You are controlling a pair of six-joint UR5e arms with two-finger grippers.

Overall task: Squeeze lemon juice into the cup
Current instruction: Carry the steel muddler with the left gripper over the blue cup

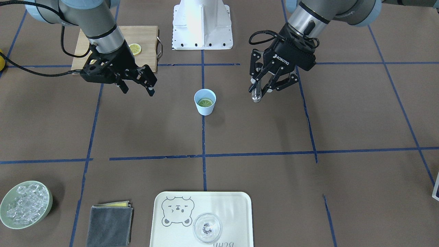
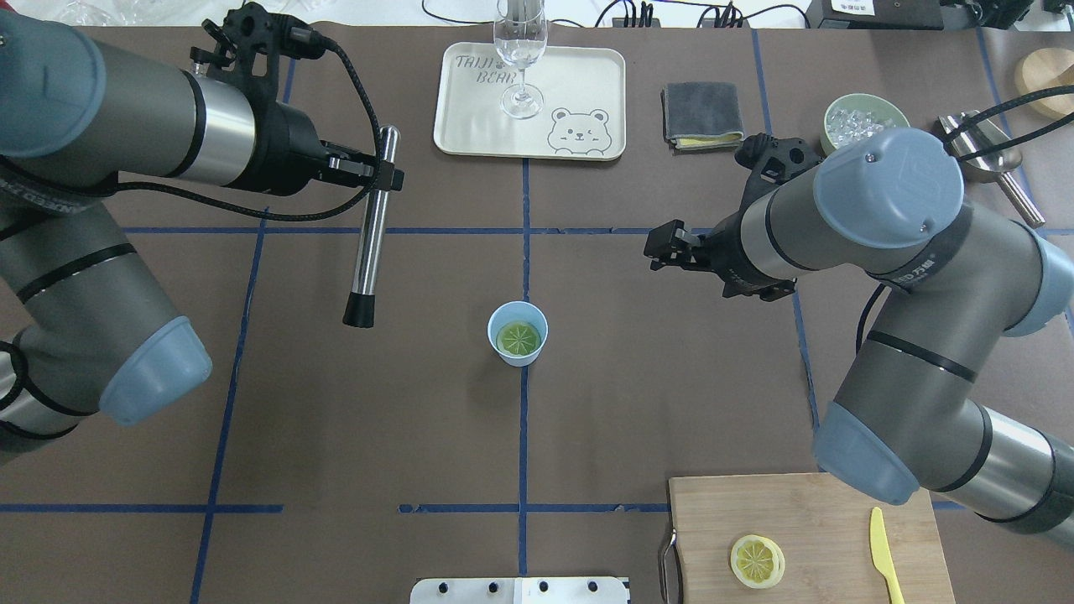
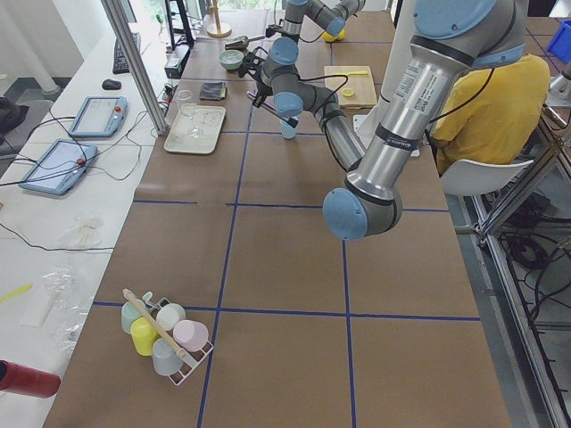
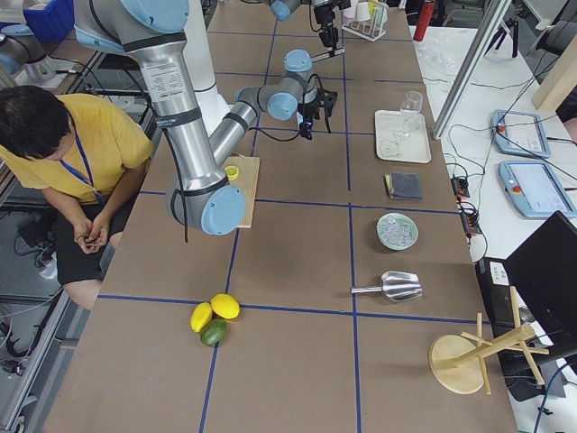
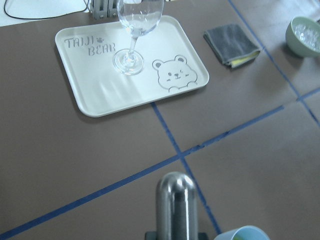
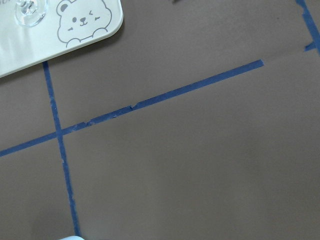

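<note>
The light-blue cup (image 1: 205, 107) stands upright at the table's middle and also shows in the overhead view (image 2: 517, 356). A lemon slice (image 1: 205, 102) lies flat inside it (image 2: 518, 338). A second lemon slice (image 2: 758, 560) lies on the wooden cutting board (image 2: 822, 512). My left gripper (image 1: 259, 90) is shut on a metal rod (image 2: 373, 226) with a black tip, held tilted above the table beside the cup, apart from it. My right gripper (image 1: 138, 90) is open and empty, above the table on the cup's other side. The left wrist view shows the rod's end (image 5: 176, 205) and the cup's rim (image 5: 245, 234).
A white bear tray (image 2: 579, 92) holds a clear stemmed glass (image 2: 520, 50) at the far edge. A grey cloth (image 2: 701, 113) and a green bowl of ice (image 2: 864, 122) lie to its right. A yellow knife (image 2: 883, 549) lies on the board. A metal scoop (image 2: 990, 159) is far right.
</note>
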